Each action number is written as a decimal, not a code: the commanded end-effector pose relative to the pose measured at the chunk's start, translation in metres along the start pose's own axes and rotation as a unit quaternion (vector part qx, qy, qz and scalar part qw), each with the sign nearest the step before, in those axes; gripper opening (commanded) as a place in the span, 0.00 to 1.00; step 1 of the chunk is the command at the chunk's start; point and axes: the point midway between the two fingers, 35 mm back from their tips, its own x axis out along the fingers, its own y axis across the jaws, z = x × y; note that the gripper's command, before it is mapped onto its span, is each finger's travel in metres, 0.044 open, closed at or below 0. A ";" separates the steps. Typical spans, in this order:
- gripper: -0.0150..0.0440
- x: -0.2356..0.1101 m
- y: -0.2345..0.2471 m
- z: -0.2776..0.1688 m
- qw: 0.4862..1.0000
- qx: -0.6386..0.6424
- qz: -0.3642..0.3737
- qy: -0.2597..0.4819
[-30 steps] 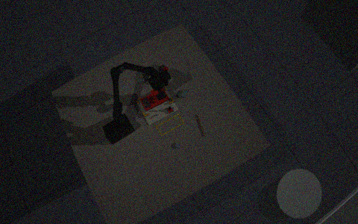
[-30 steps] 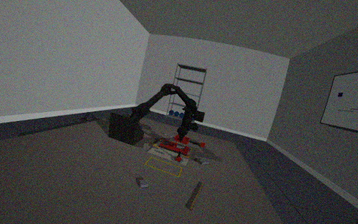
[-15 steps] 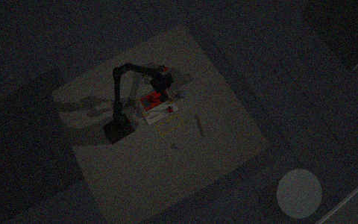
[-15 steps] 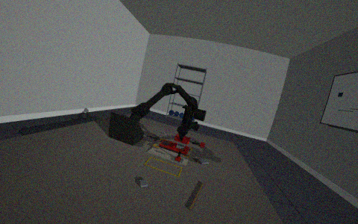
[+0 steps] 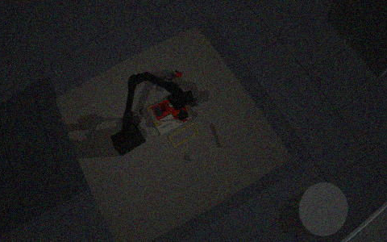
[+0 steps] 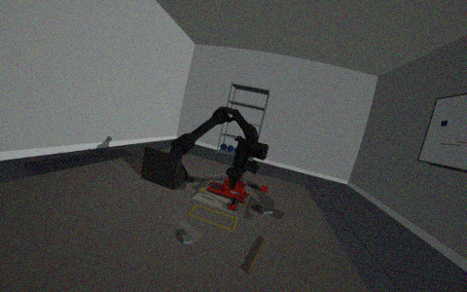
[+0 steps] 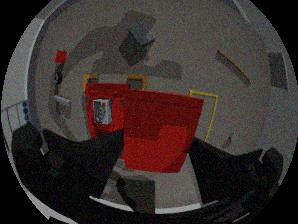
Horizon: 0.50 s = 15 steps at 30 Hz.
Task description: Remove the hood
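metal shelf rack, wall whiteboard, round pale disc
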 end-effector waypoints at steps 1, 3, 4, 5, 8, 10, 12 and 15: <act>0.25 -0.003 -0.026 -0.002 1.000 -0.001 -0.005 -0.004; 0.25 -0.004 -0.036 -0.004 1.000 -0.001 -0.005 -0.004; 0.25 -0.004 -0.041 -0.005 1.000 -0.001 -0.005 -0.004; 0.25 -0.004 -0.046 -0.006 1.000 -0.001 -0.005 -0.003; 0.25 -0.003 -0.061 -0.010 1.000 -0.002 -0.004 -0.003; 0.25 -0.003 -0.071 -0.013 1.000 -0.003 -0.003 -0.002; 0.25 -0.003 -0.081 -0.017 1.000 -0.004 -0.002 -0.002; 0.25 -0.002 -0.096 -0.023 1.000 -0.005 -0.001 -0.001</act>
